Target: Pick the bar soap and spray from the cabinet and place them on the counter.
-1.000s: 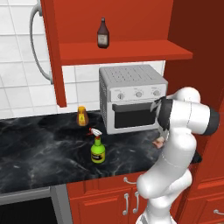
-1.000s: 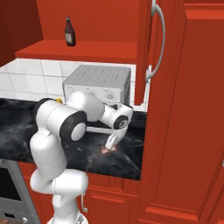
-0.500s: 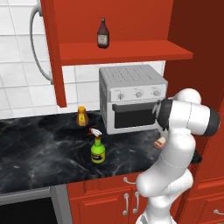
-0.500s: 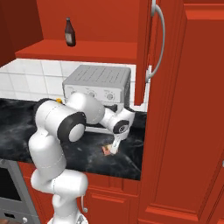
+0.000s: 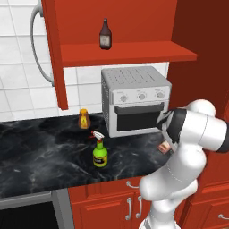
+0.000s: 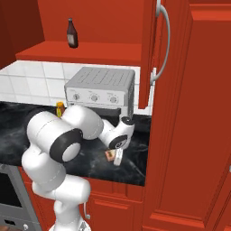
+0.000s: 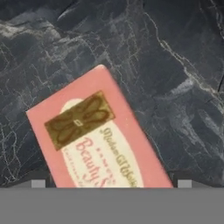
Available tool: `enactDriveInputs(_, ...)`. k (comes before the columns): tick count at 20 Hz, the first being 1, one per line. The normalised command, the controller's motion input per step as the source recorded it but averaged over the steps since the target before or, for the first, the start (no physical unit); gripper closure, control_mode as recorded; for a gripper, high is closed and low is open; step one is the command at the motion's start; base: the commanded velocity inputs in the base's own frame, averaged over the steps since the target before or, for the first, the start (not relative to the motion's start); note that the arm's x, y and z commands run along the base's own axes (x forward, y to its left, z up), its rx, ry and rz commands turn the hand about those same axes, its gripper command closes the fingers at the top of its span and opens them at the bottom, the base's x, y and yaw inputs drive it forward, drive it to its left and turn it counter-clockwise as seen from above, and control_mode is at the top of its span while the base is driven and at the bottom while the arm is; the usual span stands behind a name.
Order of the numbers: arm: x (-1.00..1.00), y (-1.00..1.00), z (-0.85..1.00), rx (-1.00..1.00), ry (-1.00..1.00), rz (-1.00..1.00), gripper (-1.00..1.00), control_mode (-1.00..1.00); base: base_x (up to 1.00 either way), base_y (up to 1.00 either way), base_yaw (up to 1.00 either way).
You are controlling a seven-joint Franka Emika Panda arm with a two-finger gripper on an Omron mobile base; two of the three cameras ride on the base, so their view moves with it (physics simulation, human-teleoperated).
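On the counter [image 5: 40,156], in front of the toaster oven [image 5: 136,100], the bar soap [image 7: 98,135] lies flat, the gripper [image 6: 118,155] just above with jaws spread wide, holding nothing. Spray [image 5: 99,152] is down too. I'd lift straight up so the fingers don't drag it.

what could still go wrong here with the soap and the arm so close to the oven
The pink rectangular bar soap lies flat on the black marble-look counter directly under the open gripper; lifting carelessly could nudge it. It sits near the counter's front edge, so a push might drop it. The arm is close to the silver toaster oven and could clip it when swinging away.
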Motion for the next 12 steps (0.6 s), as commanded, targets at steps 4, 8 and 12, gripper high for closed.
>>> enactDriveInputs(4, 0.0, 0.0, 0.0, -0.07, -0.22, 0.07, -1.0, -1.0, 0.0, 0.0, 0.0)
enactDriveInputs(8, 0.0, 0.0, 0.0, -0.06, -0.21, 0.09, -1.0, -1.0, 0.0, 0.0, 0.0)
enactDriveInputs(12, 0.0, 0.0, 0.05, -0.01, -0.2, 0.1, -1.0, -1.0, 0.0, 0.0, 0.0)
